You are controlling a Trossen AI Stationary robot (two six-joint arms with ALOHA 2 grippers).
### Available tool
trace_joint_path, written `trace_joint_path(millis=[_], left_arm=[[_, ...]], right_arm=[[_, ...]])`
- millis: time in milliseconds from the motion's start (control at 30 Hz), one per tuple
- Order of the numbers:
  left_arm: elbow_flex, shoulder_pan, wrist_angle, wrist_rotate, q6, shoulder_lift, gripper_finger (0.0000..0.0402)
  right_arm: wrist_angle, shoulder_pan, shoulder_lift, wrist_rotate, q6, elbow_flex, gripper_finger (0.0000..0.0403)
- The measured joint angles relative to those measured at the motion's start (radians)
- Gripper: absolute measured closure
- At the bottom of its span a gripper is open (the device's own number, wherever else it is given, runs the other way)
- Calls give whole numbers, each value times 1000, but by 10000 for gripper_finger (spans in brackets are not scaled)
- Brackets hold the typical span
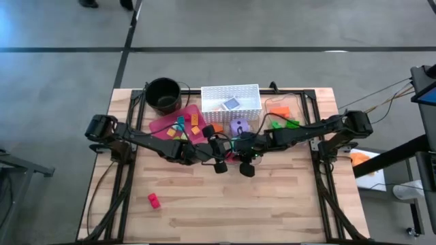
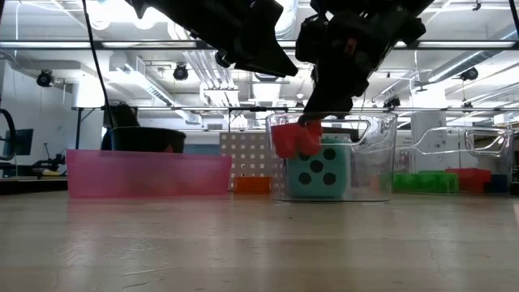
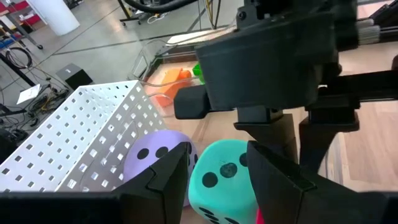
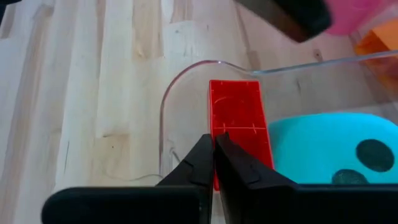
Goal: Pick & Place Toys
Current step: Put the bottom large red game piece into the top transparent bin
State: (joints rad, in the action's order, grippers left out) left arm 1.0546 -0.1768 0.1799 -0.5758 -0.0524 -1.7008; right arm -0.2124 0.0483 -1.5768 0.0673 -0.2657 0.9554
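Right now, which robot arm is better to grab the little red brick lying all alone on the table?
Left, probably. The lone red brick lies on the left arm's side of the table; the left gripper is nearer and open, while the right gripper is shut at the clear bin.

Teal die (image 3: 224, 180) half behind gripper fingers (image 3: 280, 180)

Two dark jointed arms, black angular fingers (image 4: 205, 165), thin cables
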Motion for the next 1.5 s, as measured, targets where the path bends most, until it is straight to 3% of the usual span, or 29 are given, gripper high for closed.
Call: trace_joint_path(millis=[400, 700, 900, 1167, 1300, 1500], left_arm=[[0, 0, 1, 0, 0, 0, 238], [0, 0, 3, 0, 0, 0, 238], [0, 0, 3, 0, 0, 0, 238], [1, 0, 3, 0, 0, 0, 238], [1, 0, 3, 0, 0, 0, 238], [1, 0, 3, 0, 0, 0, 238]], right_arm=[[-8, 0, 40, 1, 60, 0, 390], [-218, 0, 199, -54, 60, 2, 390], [-413, 0, 373, -227, 56, 2, 390], [-779, -30, 559, -621, -154, -17, 390], [-880, -102, 597, -644, -220, -51, 390], [-881, -247, 614, -643, -217, -142, 390]])
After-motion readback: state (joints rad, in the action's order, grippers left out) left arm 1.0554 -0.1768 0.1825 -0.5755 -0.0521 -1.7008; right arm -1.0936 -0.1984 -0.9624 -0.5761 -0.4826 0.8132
